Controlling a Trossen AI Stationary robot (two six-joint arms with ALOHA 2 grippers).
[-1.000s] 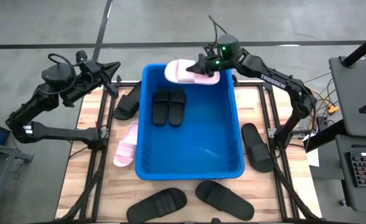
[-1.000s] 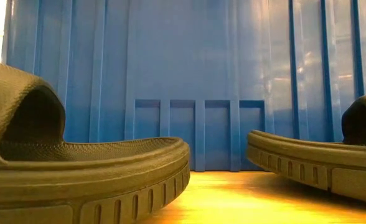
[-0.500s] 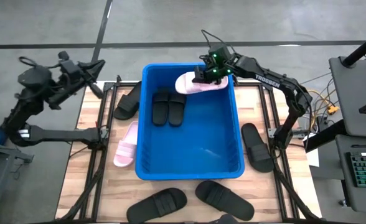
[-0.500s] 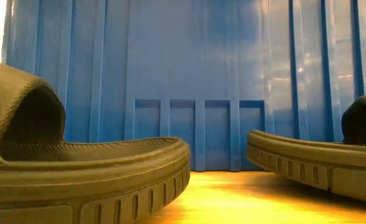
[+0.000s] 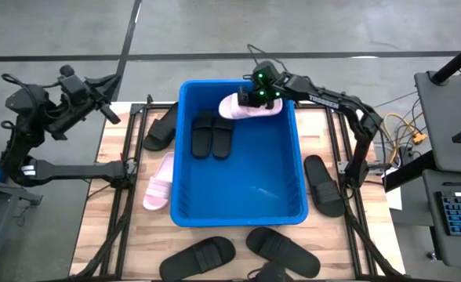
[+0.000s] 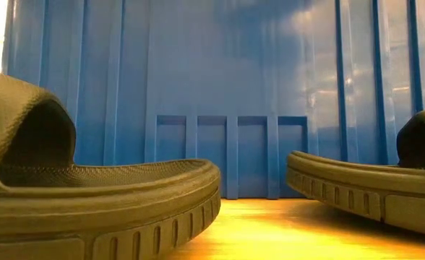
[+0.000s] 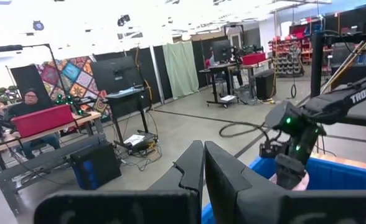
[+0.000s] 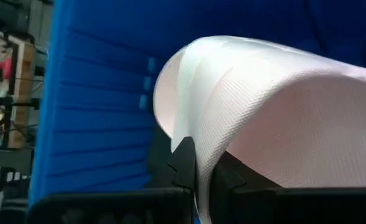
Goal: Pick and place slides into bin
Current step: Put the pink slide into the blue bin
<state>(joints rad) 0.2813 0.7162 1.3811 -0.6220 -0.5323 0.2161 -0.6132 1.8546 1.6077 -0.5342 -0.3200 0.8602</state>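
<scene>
One pink slide (image 5: 250, 106), clamped in the right tool (image 5: 255, 95), hangs inside the bin's (image 5: 185, 149) far rim; left tool (image 5: 109, 114) closed.

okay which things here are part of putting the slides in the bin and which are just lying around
Job: blue bin; pink slide in right gripper; black pair inside; pink slide on table; black slides around bin.
Lying about: keyboard, cables.

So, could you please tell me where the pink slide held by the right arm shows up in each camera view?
High view: the pink slide hangs over the bin's far end, pinched by the right gripper.
Low view: not in it.
Left wrist view: a sliver under the right gripper.
Right wrist view: large, from the middle to the right edge.
Shared landmark: the blue bin.
</scene>
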